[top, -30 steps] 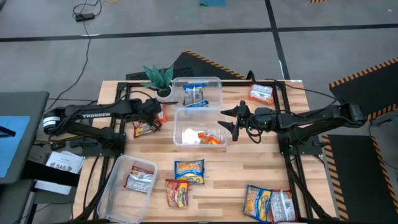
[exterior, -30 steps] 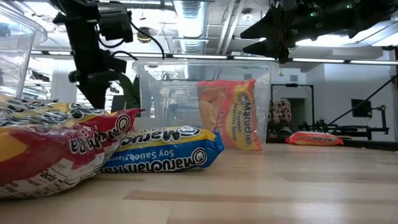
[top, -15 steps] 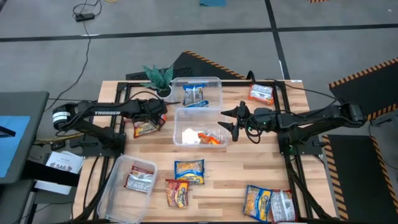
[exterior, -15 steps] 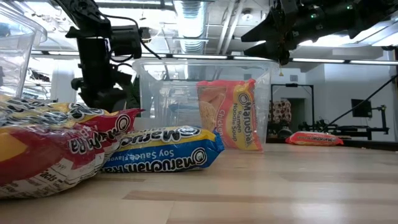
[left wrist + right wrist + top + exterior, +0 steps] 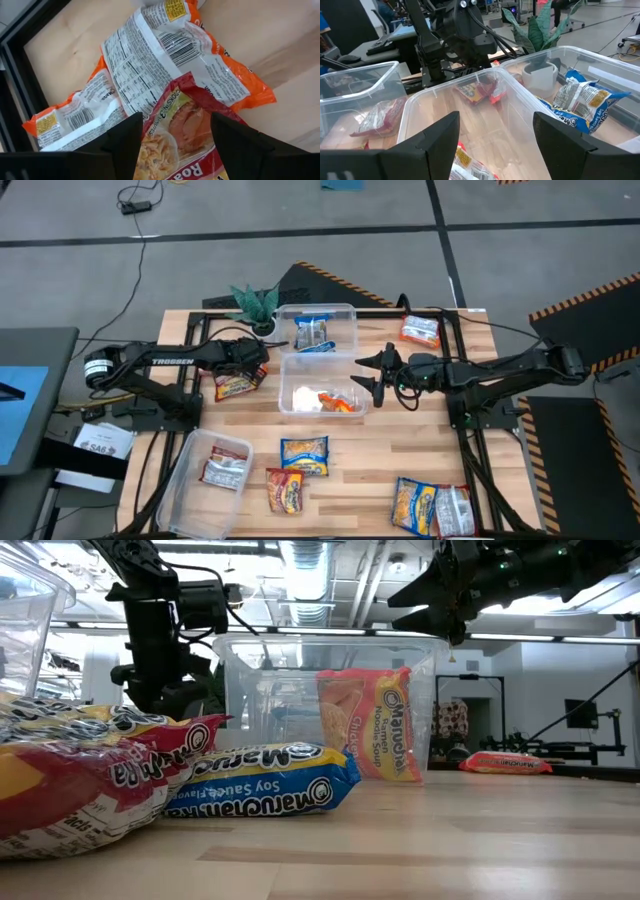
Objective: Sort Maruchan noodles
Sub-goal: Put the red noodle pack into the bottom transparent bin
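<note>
- Since the earlier frames, the left arm has shifted toward the table's back-left corner, and its claw has spread from nearly closed to part open; the right arm has not moved.
- You work on a wooden table [image 5: 360,450] holding three clear tubs: a middle tub [image 5: 322,383] with orange packets, a rear tub [image 5: 318,328] with a blue packet [image 5: 312,333], and a front-left tub [image 5: 205,470] with a red-and-silver packet [image 5: 224,467].
- Loose noodle packets lie across the table: a pair at the front right [image 5: 432,507], two near the front centre [image 5: 297,469], one at the back right [image 5: 421,331], and a small pile at the back left [image 5: 236,383].
- Left claw [image 5: 252,360]: it hovers over the back-left pile with jaws apart and nothing held. In the wrist view a red packet [image 5: 180,135] lies between the fingers [image 5: 125,142], resting on two orange packets [image 5: 165,55] that lie label-down.
- Right claw [image 5: 372,373]: it hangs over the middle tub's right edge, jaws partly apart, empty.
- Step in hand, as judged: pick the red packet. Lower the left claw straight down, straddle only the top packet, and close on its body, not the loose seal edge, so the orange packets beneath stay put.
</note>
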You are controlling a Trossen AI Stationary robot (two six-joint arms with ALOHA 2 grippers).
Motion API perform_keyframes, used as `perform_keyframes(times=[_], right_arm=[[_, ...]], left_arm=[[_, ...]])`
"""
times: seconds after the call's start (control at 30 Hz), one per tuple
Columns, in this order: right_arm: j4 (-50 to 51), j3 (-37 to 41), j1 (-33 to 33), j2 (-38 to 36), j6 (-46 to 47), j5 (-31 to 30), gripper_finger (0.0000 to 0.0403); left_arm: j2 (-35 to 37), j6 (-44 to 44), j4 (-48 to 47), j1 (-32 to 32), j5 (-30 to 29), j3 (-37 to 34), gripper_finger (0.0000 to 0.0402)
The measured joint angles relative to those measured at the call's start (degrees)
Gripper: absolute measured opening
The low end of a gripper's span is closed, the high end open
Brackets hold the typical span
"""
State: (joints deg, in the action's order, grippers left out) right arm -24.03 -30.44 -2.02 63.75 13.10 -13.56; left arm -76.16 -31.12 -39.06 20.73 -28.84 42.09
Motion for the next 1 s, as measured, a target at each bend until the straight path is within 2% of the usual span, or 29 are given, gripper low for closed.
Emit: perform_keyframes(times=[0.3, 0.5, 0.73, 0.87, 1.0], right_arm=[[0.0, 0.0, 0.0, 0.0, 0.1, 0.0, 0.0276], [0.0, 0.0, 0.0, 0.0, 0.1, 0.0, 0.0276], [0.0, 0.0, 0.0, 0.0, 0.1, 0.0, 0.0276], [0.0, 0.0, 0.0, 0.0, 0.1, 0.0, 0.0276], [0.0, 0.0, 0.0, 0.0, 0.1, 0.0, 0.0276]], left_arm=[[0.0, -1.6, 0.5, 0.0, 0.0, -0.8, 0.0223], [0.0, -1.2, 6.4, 1.2, 2.6, -5.2, 0.0222], [0.0, 1.7, 9.0, 1.8, 2.6, -6.0, 0.0215], [0.0, 2.0, 8.6, 1.8, 2.5, -6.0, 0.0168], [0.0, 3.5, 8.0, 1.8, 2.4, -6.0, 0.0063]])
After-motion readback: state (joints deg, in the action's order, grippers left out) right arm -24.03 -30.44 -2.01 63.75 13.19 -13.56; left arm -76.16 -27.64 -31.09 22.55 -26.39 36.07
